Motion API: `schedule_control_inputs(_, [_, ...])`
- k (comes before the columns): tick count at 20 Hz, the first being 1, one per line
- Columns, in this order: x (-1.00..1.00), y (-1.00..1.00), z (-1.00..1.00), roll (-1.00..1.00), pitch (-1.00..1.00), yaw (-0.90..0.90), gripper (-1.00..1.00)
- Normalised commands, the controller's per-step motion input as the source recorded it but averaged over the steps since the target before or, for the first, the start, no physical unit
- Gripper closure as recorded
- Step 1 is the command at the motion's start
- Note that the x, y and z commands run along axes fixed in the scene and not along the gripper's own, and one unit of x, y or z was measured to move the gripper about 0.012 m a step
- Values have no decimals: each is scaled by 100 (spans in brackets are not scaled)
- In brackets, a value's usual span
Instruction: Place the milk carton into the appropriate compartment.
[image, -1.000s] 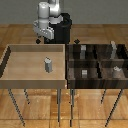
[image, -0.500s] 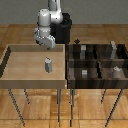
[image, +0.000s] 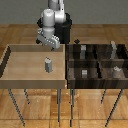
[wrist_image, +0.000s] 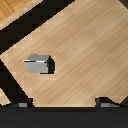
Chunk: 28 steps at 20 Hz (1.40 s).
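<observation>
Milk carton (image: 48, 65) stands upright right of the middle of the tan tray (image: 10, 70), alone. Pincer (image: 51, 44) hangs above and behind it, toward the tray's back wall, fingers (wrist_image: 104, 101) spread and empty. Carton's long axis vertical. Next move, likely: forward and down. Dark four-cell bin (image: 97, 62) sits on the exterior view's right.

I see the milk carton (image: 48, 65) upright in the tray (image: 15, 76) on the exterior view's left; the four-cell bin (image: 98, 62) sits just beside it on the right, gripper (image: 52, 46) above the tray's far edge
</observation>
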Motion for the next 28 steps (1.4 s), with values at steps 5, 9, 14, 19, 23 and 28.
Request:
schedule_control_inputs(5, [20, 0, 0, 0, 0, 0, -100])
schedule_control_inputs(9, [0, -25, 0, 0, 0, 0, -100])
schedule_control_inputs(14, [80, 0, 0, 0, 0, 0, -100])
schedule_control_inputs(19, [40, 10, 0, 0, 0, 0, -100])
schedule_control_inputs(23, [-25, 0, 0, 0, 0, 0, -100])
schedule_control_inputs(28, [0, 0, -60, 0, 0, 0, -100])
